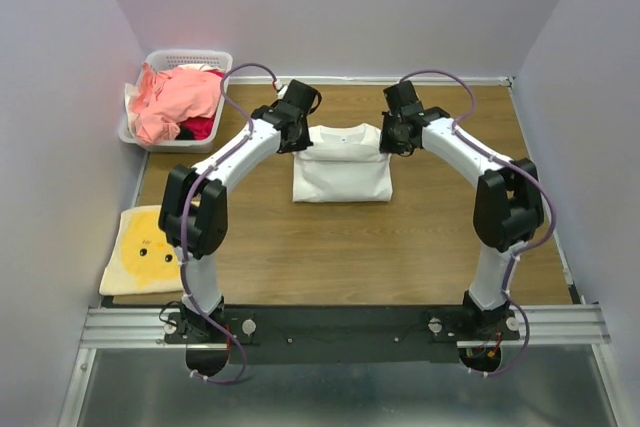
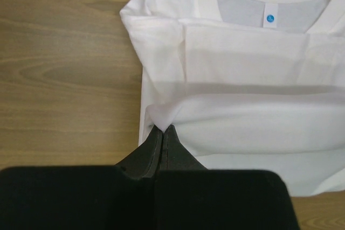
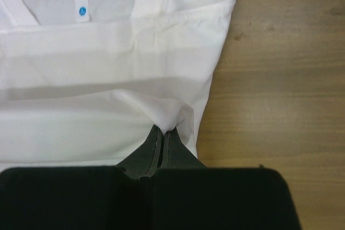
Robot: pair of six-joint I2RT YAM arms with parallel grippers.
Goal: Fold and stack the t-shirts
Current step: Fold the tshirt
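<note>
A white t-shirt (image 1: 342,172) lies partly folded at the middle back of the table, collar toward the far side, print hidden. My left gripper (image 1: 296,139) is shut on the folded layer's left corner; the left wrist view shows the jaws (image 2: 163,129) pinching white cloth (image 2: 242,79). My right gripper (image 1: 392,141) is shut on the right corner; the right wrist view shows its tips (image 3: 163,130) pinching white cloth (image 3: 97,79). The pinched fold is held over the shirt, short of the collar. Salmon-pink (image 1: 175,97) and red (image 1: 198,128) t-shirts lie heaped in the basket.
A white lattice basket (image 1: 188,59) stands at the back left corner. A folded yellow garment (image 1: 142,247) with a face print lies at the front left edge. Bare wooden table (image 1: 350,247) lies in front of the white shirt. Grey walls close in on three sides.
</note>
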